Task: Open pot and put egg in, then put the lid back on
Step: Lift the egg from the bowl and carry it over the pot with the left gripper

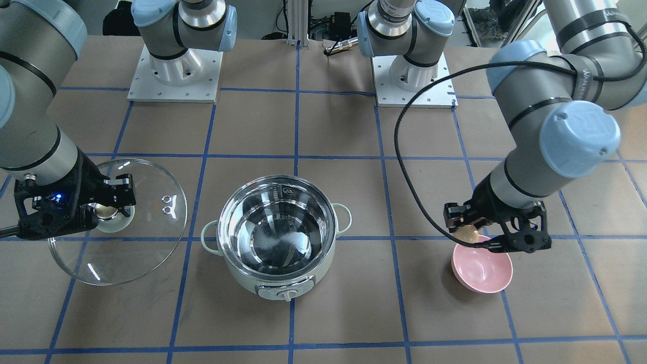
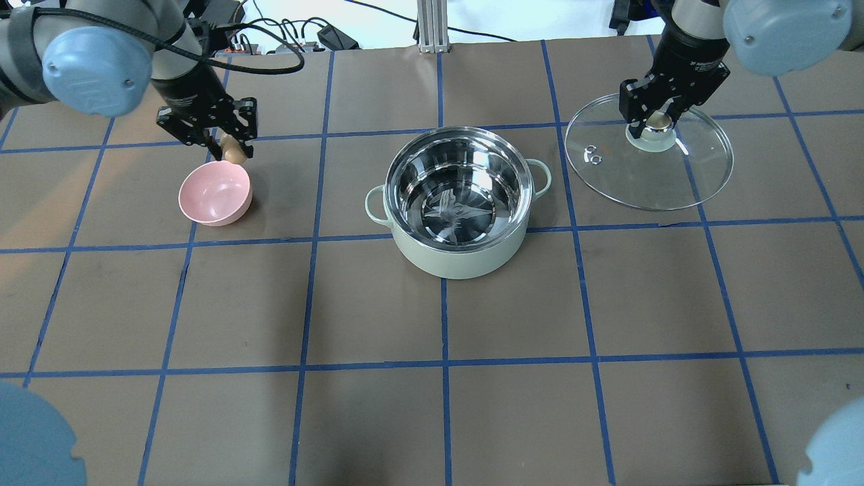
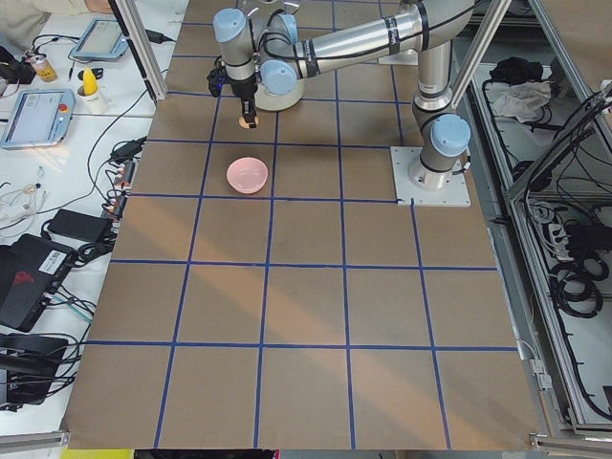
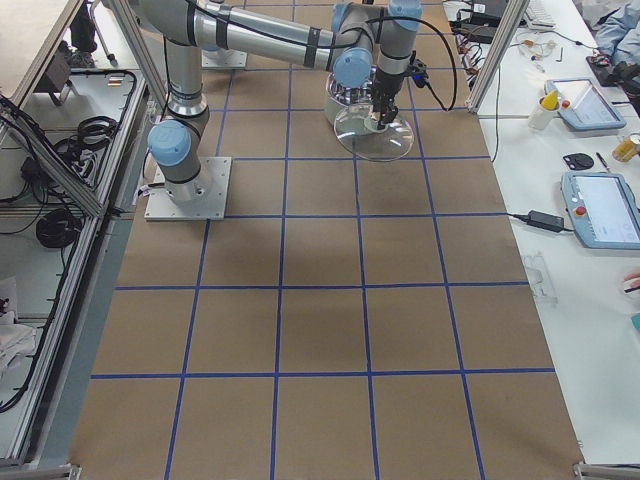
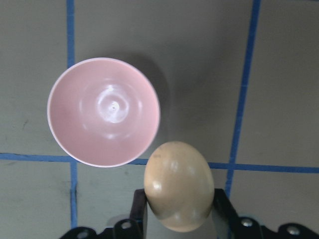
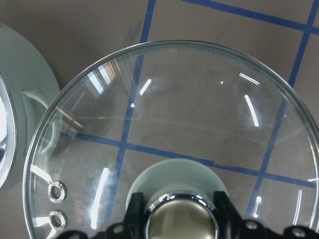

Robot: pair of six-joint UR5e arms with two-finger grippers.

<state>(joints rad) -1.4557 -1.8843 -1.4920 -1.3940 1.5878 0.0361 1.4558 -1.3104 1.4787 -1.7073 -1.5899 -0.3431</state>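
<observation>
The pot stands open in the middle of the table, its steel inside empty; it also shows in the front view. My left gripper is shut on the tan egg, held high above the table near the pink bowl. The egg shows in the overhead view too. My right gripper is shut on the cream-gold knob of the glass lid, held off to the pot's right, tilted in the front view.
The pink bowl is empty. The brown table carries a blue tape grid. The arm bases stand at the robot's side. Cables and operator tablets lie beyond the table ends.
</observation>
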